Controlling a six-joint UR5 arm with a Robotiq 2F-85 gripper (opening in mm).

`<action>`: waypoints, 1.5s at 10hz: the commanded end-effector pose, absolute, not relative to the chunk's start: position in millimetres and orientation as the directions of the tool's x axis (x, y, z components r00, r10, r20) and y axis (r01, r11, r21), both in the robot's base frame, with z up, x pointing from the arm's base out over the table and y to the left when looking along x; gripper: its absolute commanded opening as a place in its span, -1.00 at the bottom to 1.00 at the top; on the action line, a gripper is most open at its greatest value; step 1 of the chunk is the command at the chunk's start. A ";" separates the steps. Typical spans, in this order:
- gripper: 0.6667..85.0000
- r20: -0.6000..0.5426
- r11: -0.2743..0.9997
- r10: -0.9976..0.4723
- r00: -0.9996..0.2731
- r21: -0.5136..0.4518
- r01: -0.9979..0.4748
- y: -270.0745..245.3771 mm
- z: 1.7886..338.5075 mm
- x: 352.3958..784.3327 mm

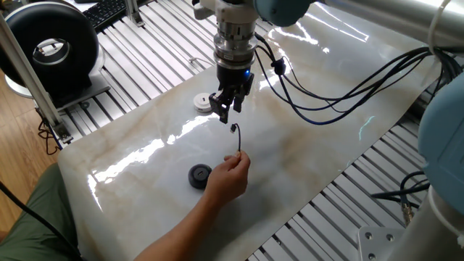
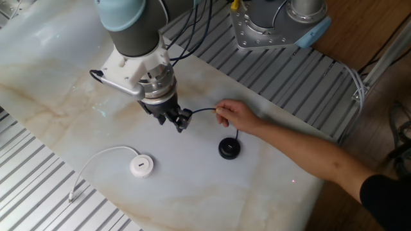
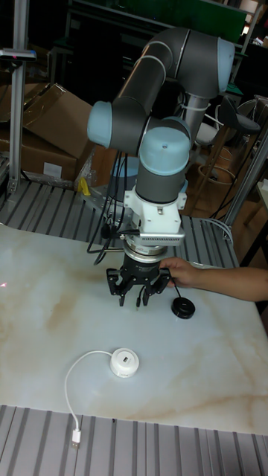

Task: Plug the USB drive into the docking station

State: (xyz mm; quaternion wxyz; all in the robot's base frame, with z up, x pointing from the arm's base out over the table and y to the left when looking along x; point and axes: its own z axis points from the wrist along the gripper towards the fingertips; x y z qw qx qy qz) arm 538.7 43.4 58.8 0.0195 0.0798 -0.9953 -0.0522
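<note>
Over the marble table (image 1: pixel 304 156) — the gripper (image 1: pixel 228 110) hung with its fingers apart, holding nothing.
A person's hand (image 1: pixel 230 174) held the thin black cable (image 2: pixel 200 110), so the USB drive (image 1: pixel 234 130) stood up just under the gripper — the docking station (image 2: pixel 141 165) lay flat nearby, and the black puck (image 2: pixel 229 149) sat by the hand.

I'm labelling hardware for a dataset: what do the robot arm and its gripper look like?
The arm is dark grey tubing with pale blue joint caps. A white bracket and a silver ribbed ring sit above the black gripper and its short black fingers. Black cables trail from the wrist, where a small blue light glows.
</note>
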 end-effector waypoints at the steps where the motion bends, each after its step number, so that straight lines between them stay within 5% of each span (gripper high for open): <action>1: 0.19 0.003 0.989 -0.121 -0.993 0.091 -0.120 38.1 57.4 544.7; 15: -0.26 0.006 0.997 -0.038 -0.999 0.061 -0.038 49.6 44.5 537.7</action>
